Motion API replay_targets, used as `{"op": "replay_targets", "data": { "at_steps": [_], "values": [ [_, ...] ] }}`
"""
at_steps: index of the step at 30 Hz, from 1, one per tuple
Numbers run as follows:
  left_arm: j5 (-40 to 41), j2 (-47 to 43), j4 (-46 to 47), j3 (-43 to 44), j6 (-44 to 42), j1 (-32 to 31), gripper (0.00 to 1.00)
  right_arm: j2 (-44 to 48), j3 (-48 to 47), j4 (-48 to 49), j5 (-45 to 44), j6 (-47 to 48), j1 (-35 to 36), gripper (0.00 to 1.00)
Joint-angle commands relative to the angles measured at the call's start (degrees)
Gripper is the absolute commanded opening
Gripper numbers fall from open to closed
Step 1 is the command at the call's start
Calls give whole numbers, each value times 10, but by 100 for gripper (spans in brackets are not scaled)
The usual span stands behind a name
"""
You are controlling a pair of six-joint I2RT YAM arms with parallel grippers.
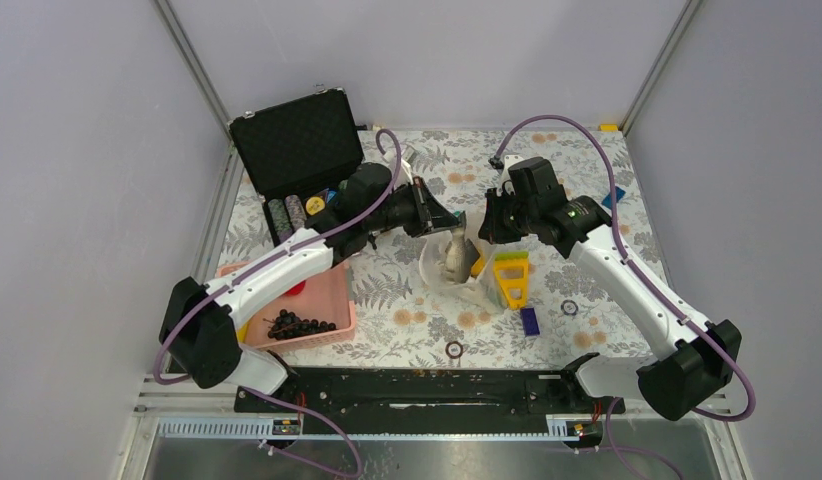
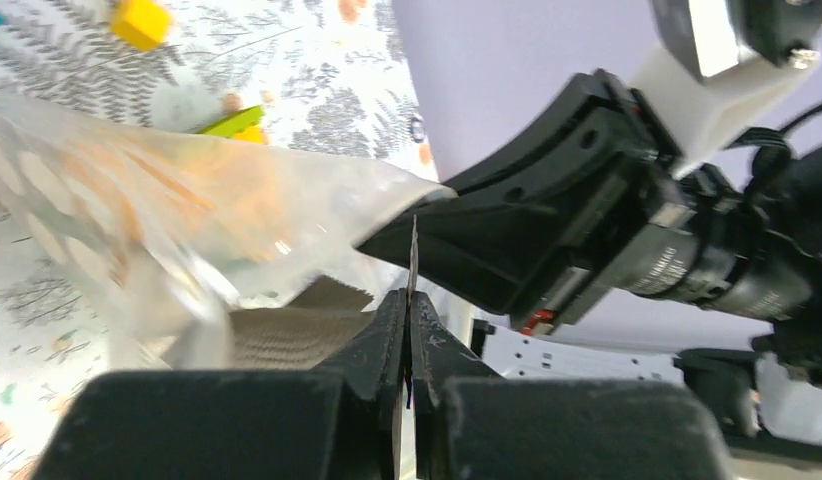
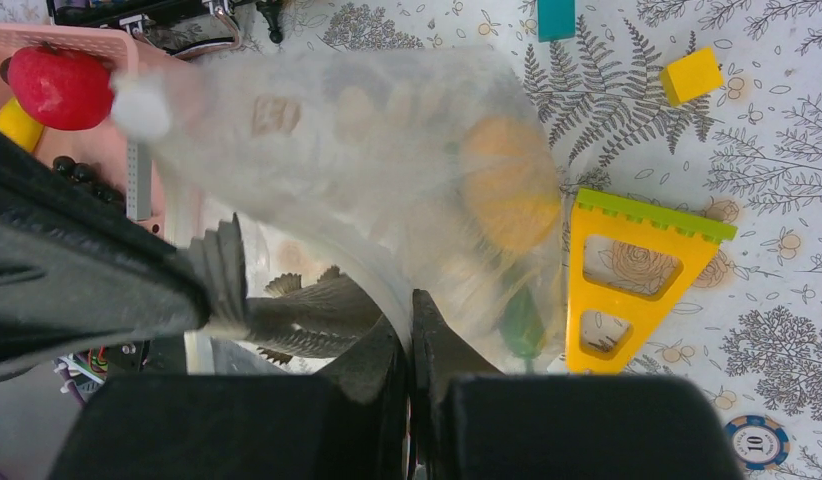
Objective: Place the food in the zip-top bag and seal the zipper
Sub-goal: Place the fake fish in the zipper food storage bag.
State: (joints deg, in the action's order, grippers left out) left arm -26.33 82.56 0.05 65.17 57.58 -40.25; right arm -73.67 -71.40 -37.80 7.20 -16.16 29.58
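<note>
Now the left hand grips the grey fish by its tail and the right hand clamps tight on the mouth edge of the zip-top bag, holding it over the bench; the grey fish sits at its mouth, the orange inside; red fruit and grape bunch lie in the pink basket

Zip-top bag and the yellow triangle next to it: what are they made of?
Zip-top bag: thin, glossy clear film, likely plastic; it creases and the orange shows through. Yellow triangle: rigid, smooth moulded plastic by its look, with crisp cut-outs.
</note>
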Motion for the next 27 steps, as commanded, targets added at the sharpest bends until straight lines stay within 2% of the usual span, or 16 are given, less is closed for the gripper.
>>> {"op": "replay_targets", "data": {
  "at_steps": [1, 4, 7, 11, 16, 17, 20, 22, 25, 27],
  "values": [
    [101, 1, -100, 42, -65, -11, 0, 15, -4, 20, 9, -7, 1, 3],
    [210, 22, -181, 87, -103, -39, 0, 12, -6, 19, 9, -9, 1, 3],
    [256, 44, -228, 122, -125, -52, 0, 10, -8, 19, 7, -11, 1, 3],
    [276, 60, -251, 141, -156, -64, 0, 6, -10, 20, 3, -15, 1, 3],
    [229, 40, -211, 130, -211, -86, 0, -13, -23, 12, -23, -37, 0, 3],
    [222, 31, -199, 120, -221, -91, 2, -16, -27, 7, -28, -41, -1, 3],
    [209, 9, -178, 98, -245, -98, 17, -20, -32, 5, -34, -50, -2, 3],
    [220, 4, -185, 91, -248, -99, 25, -20, -33, 5, -35, -52, -3, 3],
    [256, 2, -218, 94, -251, -99, 33, -15, -33, 5, -37, -56, -3, 3],
    [273, -2, -234, 97, -254, -99, 49, -12, -35, 5, -39, -60, -3, 3]
  ]
}}
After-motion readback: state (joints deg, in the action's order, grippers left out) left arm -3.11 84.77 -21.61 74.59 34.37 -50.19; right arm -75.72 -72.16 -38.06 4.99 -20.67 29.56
